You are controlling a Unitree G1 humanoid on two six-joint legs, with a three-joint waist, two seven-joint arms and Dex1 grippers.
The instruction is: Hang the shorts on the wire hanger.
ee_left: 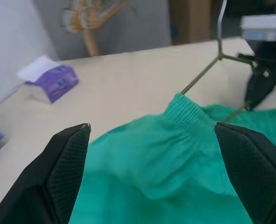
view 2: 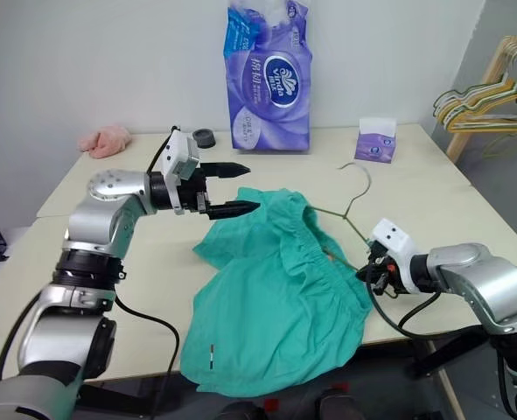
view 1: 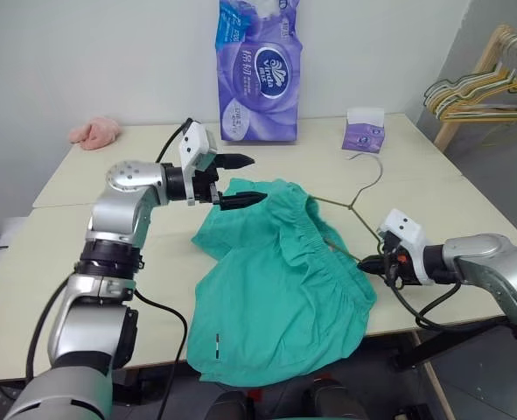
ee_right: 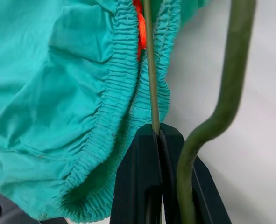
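The shorts [view 1: 280,280] are draped over the near edge of the table [view 1: 83,262], their lower part hanging off it. The wire hanger [view 1: 350,206] is threaded into the gathered waistband, one arm hidden in the fabric, its hook lying bare toward the far right corner. The task is judged partly done: the garment is not yet seated evenly and nothing is lifted clear.

The right gripper [ee_right: 157,140] is clamped on the hanger's wire beside the waistband. The left gripper [view 1: 238,181] is held spread wide and empty above the shorts' far edge.

Further off, a toilet-paper pack [view 1: 258,70], a tissue box [view 1: 364,131] and a pink cloth [view 1: 95,132] are kept along the far edge, well clear; a hanger rack [view 1: 494,87] is beyond the right side.
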